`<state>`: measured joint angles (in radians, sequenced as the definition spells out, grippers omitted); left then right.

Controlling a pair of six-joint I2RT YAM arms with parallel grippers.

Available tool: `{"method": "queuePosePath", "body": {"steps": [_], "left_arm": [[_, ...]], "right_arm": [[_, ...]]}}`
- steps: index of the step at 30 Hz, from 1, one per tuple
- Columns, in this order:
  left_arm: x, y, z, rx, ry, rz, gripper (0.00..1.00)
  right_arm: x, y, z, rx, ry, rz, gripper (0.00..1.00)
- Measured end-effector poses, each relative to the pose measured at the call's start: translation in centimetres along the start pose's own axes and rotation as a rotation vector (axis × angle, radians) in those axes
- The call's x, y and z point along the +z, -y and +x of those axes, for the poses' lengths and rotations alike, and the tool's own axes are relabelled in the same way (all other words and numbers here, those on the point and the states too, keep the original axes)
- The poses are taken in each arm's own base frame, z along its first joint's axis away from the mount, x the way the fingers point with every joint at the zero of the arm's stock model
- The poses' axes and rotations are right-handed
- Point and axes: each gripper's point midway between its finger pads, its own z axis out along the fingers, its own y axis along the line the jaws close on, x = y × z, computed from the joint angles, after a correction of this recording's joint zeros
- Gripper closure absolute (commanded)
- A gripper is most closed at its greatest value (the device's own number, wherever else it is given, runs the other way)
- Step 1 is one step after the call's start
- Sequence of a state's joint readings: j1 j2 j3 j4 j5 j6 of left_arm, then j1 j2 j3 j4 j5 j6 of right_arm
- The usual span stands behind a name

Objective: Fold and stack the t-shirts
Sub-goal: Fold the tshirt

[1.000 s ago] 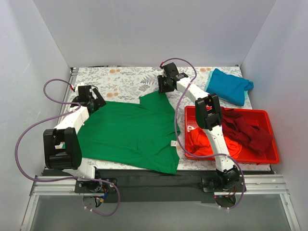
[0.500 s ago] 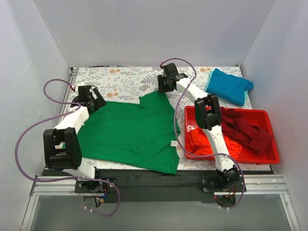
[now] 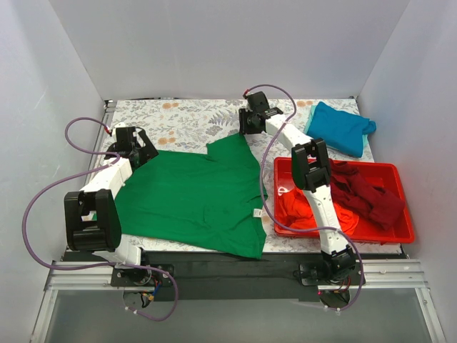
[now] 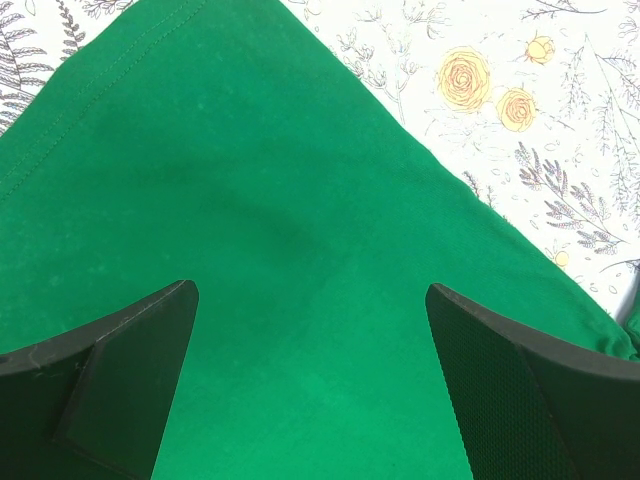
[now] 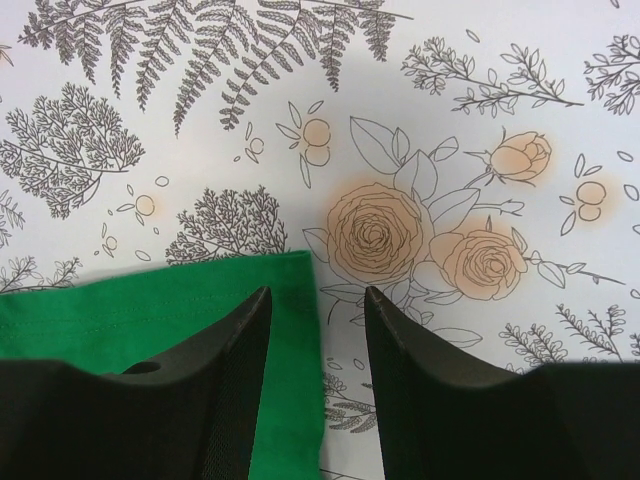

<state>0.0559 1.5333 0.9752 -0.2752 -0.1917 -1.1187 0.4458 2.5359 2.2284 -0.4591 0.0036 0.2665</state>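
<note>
The green t-shirt (image 3: 193,193) lies spread flat on the surface (image 3: 186,118), with its long axis about left to right. The right end effector (image 5: 316,295) stands over its far right corner, jaws a little apart and the cloth edge in the gap. The left end effector (image 4: 310,288) is above its far left corner, jaws wide apart, holding nothing. I count five t-shirts. To the right of the green one are a folded teal t-shirt (image 3: 341,127) on a light turquoise one, then an orange-red t-shirt (image 3: 300,209) and a maroon t-shirt (image 3: 371,196) in the one red tray (image 3: 371,238).

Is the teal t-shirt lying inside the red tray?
No, the teal t-shirt lies folded outside the red tray, beyond its far edge.
</note>
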Motion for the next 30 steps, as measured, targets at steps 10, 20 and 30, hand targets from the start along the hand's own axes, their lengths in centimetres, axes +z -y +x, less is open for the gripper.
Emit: {"method": "queuePosePath", "body": {"steps": [10, 20, 30], "left_arm": [[0.0, 0.0, 0.0, -0.002, -0.002, 0.002, 0.02], [0.1, 0.2, 0.2, -0.004, -0.008, 0.008, 0.02], [1.0, -0.3, 0.6, -0.006, -0.029, -0.012, 0.05]], "right_arm": [[0.3, -0.8, 0.0, 0.010, 0.003, -0.037, 0.52], [0.6, -3.0, 0.7, -0.011, 0.000, -0.061, 0.76], [1.0, -3.0, 0.9, 0.012, 0.006, -0.060, 0.99]]}}
